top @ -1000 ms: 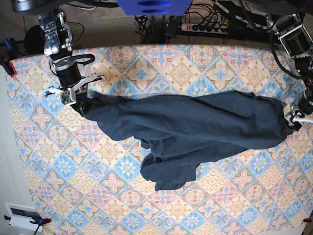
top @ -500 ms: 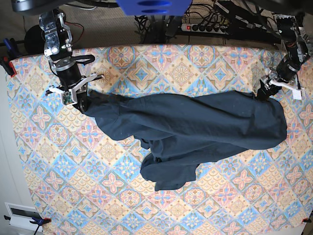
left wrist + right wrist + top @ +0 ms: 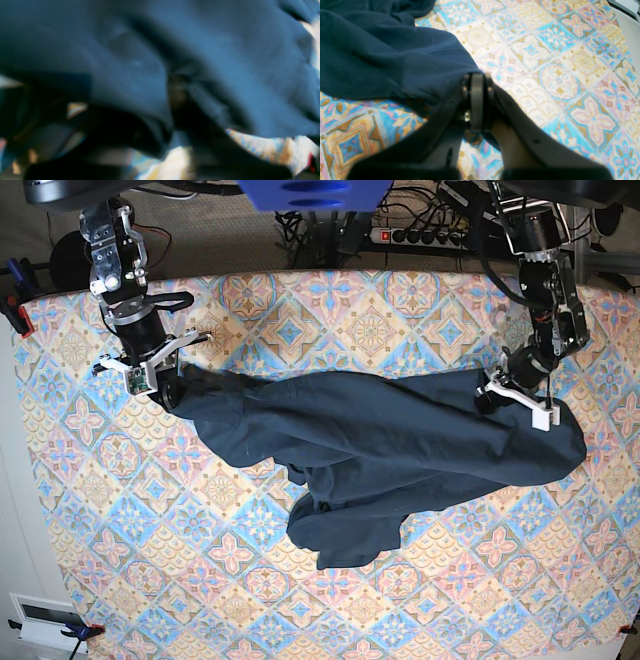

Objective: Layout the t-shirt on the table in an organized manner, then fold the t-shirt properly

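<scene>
I see the t-shirt [image 3: 390, 450] lying rumpled across the middle of the table [image 3: 300, 320]. The right gripper [image 3: 477, 82] is clamped on one end of the shirt. The left gripper [image 3: 505, 392] sits at the shirt's opposite end — wrist view too blurred, so I cannot tell its opening.

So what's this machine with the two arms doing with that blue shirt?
It is trying to spread the t-shirt out on the table before folding it. The right gripper is shut on one end of the shirt. The left gripper is at the opposite end, right against the fabric, but its camera is too blurred to show whether it has a hold. The shirt is stretched lengthwise between them, yet it is bunched and wrinkled, with a loose flap hanging toward the front. No fold has been made.
</scene>
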Controlling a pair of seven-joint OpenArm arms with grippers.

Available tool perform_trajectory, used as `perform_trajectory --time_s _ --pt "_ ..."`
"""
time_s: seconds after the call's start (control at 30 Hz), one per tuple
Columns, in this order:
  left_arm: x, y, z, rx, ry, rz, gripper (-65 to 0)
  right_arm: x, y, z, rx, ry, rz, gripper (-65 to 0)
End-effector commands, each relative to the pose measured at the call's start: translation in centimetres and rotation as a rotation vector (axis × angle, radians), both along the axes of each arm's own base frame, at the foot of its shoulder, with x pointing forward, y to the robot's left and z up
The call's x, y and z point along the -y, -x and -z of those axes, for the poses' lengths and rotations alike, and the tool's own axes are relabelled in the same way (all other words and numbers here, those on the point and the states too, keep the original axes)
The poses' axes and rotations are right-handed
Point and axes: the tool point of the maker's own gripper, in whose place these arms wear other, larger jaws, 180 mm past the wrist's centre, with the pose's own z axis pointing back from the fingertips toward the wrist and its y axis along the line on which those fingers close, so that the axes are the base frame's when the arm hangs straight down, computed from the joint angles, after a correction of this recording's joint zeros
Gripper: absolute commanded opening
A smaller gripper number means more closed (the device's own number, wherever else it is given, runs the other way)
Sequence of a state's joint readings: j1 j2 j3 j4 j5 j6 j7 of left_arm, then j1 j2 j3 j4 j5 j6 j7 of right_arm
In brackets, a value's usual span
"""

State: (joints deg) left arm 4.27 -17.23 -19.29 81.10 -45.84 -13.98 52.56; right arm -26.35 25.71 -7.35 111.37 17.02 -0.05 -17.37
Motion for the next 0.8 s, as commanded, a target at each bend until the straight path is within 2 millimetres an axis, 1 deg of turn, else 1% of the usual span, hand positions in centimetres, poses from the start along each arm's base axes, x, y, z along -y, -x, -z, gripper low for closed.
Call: perform_trajectory --time_s 0.0,0.03,0.07,0.1,0.13,0.17,0.23,0.27,0.37,0.47,0.53,0.7,0.77 --pt "-1.0 -1.6 -2.7 0.071 -0.015 0.001 -65.0 0.1 -0.5 -1.3 0.048 0.003 -0.007 -64.5" --pt "-1.5 -1.8 -3.9 0.087 -0.027 0.013 -65.0 0.1 -0.5 -1.3 0.048 0.003 -0.007 -64.5" --pt "-2.1 -1.9 -5.7 0.121 -0.033 0.014 -64.8 0.1 -0.5 -1.3 0.048 0.003 -0.007 -64.5" --pt "-2.4 -1.7 -7.0 0.146 -0.029 0.014 -65.0 0.2 -0.5 -1.3 0.05 0.005 -0.004 -64.5" --pt "-2.7 -1.6 -9.0 0.186 -0.024 0.016 -65.0 0.4 -0.6 -1.4 0.052 0.007 -0.001 -64.5" --pt "-3.1 -1.3 -10.3 0.212 -0.022 0.011 -65.0 0.4 -0.6 -1.4 0.052 0.007 -0.001 -64.5" --pt "-5.2 -0.2 -13.1 0.25 -0.057 -0.007 -65.0 0.5 -0.8 -1.6 0.058 0.008 0.002 -64.5" --pt "-6.4 0.3 -14.3 0.264 -0.075 -0.018 -65.0 0.7 -1.2 -2.0 0.073 0.011 0.008 -64.5" --pt "-9.7 1.3 -16.8 0.285 -0.094 -0.056 -65.0 0.9 -3.0 -3.8 0.136 0.013 0.013 -64.5" --pt "-12.5 2.9 -18.0 0.27 -0.136 -0.091 -65.0 0.9 -3.8 -4.7 0.163 0.011 0.013 -64.5" --pt "-13.8 3.4 -18.5 0.257 -0.175 -0.1 -65.0 0.9 -3.9 -4.8 0.169 0.011 0.012 -64.5" --pt "-16.2 5.3 -16.1 0.129 -0.203 -0.112 -65.0 0.7 -3.9 -4.7 0.164 0.009 0.007 -64.5" --pt "-16.8 6.1 -14.9 0.085 -0.196 -0.124 -65.0 0.6 -3.8 -4.7 0.162 0.008 0.006 -64.5"
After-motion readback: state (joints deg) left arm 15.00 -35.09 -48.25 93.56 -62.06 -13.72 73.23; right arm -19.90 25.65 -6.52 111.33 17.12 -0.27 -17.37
